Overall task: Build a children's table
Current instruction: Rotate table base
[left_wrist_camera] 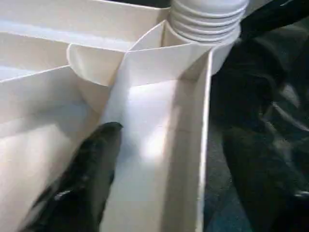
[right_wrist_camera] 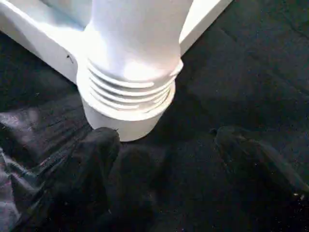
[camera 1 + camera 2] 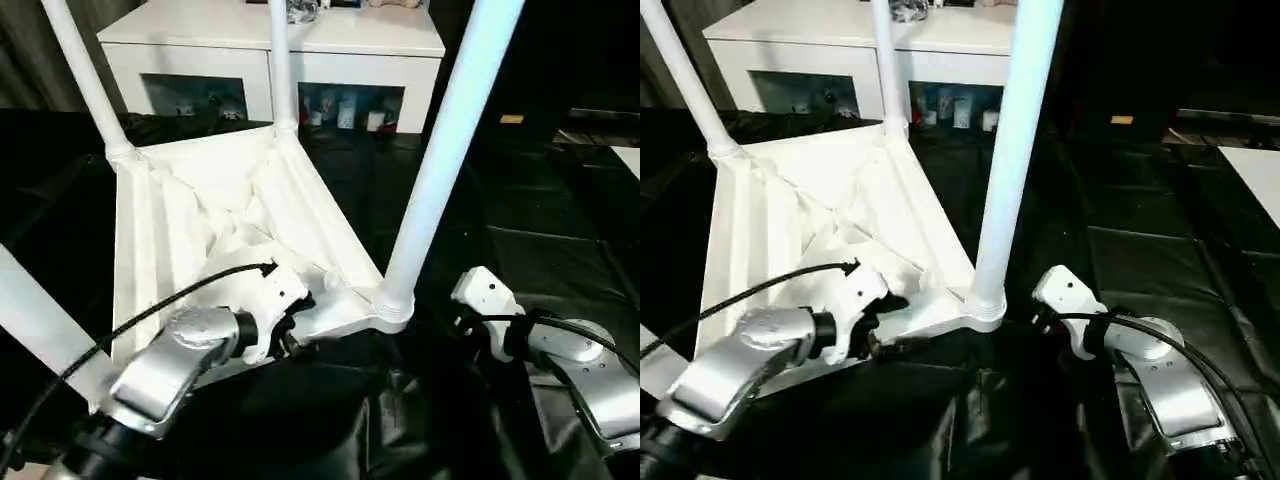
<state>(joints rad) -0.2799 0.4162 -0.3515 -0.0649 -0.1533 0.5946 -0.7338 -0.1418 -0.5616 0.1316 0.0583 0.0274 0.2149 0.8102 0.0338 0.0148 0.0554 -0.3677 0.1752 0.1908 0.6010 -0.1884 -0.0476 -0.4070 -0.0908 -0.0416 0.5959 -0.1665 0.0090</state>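
The children's table lies upside down on black cloth, its ribbed white tabletop (image 3: 200, 200) facing up. Legs stand in its corner sockets: far left (image 3: 85, 75), far middle (image 3: 282, 60), near right (image 3: 440, 150) and near left (image 3: 40, 320). My left gripper (image 3: 295, 325) is at the tabletop's near edge, open. One finger (image 1: 91, 179) lies in a rib channel and the other is outside the rim wall (image 1: 205, 145). My right gripper (image 2: 164, 133) is open, low on the cloth just right of the near right leg's ribbed socket (image 2: 128, 96).
A white cabinet (image 3: 350, 35) with glass doors stands behind the table. Wrinkled black cloth (image 3: 520, 220) covers the ground all around. A flat white edge (image 3: 1260, 170) shows at far right. A black cable (image 3: 150, 310) runs along my left forearm.
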